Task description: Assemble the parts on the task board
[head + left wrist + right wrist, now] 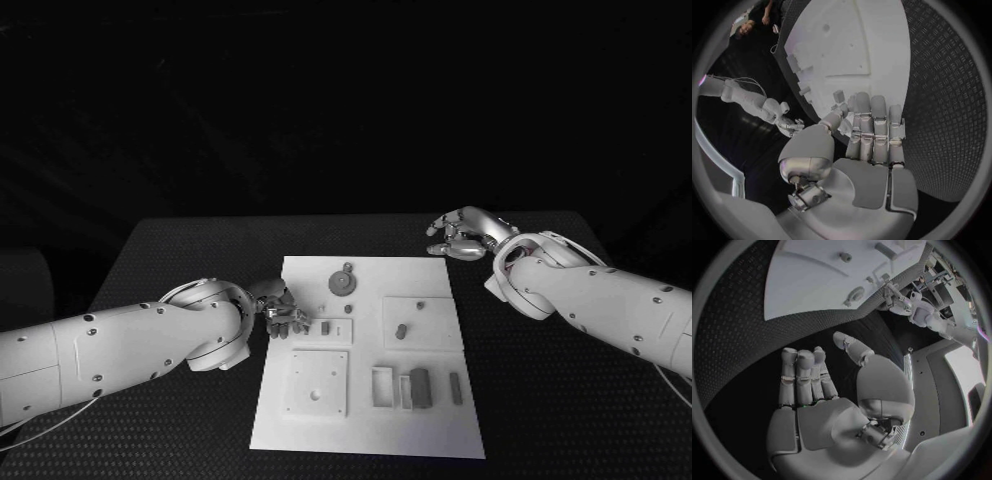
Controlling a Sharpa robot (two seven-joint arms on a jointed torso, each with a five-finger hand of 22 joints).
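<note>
The black textured surface carries the flat white rectangular task board at lower centre of the head view, small grey parts on it. The left hand sits at its left edge, the right hand off its upper right corner (both with fingers apart, holding nothing).

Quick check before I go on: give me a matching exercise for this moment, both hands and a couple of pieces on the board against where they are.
Things:
1. left hand
2. right hand
3. round grey part
4. white square plate with holes

Places:
A. over the black table, off the task board's far right corner
B. near left area of the board
C. at the board's left edge
D. far middle of the board

Pairs: 1-C, 2-A, 3-D, 4-B
</note>
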